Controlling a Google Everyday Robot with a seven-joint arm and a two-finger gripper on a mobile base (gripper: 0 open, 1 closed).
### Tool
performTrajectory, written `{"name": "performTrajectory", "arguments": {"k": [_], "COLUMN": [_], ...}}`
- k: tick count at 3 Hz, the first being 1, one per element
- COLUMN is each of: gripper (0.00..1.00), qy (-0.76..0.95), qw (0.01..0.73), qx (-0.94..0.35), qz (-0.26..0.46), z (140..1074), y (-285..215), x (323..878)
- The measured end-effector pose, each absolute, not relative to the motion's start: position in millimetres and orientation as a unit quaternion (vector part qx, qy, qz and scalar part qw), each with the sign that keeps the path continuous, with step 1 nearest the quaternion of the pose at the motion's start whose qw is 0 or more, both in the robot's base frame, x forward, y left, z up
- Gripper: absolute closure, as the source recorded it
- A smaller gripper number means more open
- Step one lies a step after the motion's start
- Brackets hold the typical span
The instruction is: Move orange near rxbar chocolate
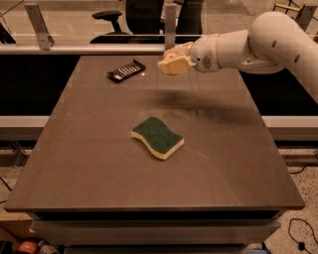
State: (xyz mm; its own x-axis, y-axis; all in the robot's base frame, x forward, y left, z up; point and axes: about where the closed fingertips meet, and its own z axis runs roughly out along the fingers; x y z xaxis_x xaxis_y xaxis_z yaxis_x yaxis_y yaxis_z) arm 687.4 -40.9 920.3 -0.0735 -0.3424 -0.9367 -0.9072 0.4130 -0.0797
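The rxbar chocolate (126,70) is a flat black bar with white print, lying at the far left of the table (89,163). My gripper (172,63) hovers above the far middle of the table, a little to the right of the bar. Its cream fingers (175,64) are closed around the orange (170,56), of which only a small orange patch shows between them. The white arm (258,42) reaches in from the right.
A green-and-yellow wavy sponge (157,137) lies in the middle of the table. A metal rail (74,48) with posts runs behind the far edge, with office chairs (139,15) beyond it. The floor shows around the table.
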Motion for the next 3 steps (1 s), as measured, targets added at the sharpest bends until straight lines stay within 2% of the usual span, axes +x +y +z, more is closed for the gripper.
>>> {"name": "performTrajectory", "arguments": {"k": [3], "gripper": [1.0], "qy": [0.677], "qw": [0.498], "qx": [-0.456], "qz": [0.293], "z": [913], "y": [-15], "x": [714]}}
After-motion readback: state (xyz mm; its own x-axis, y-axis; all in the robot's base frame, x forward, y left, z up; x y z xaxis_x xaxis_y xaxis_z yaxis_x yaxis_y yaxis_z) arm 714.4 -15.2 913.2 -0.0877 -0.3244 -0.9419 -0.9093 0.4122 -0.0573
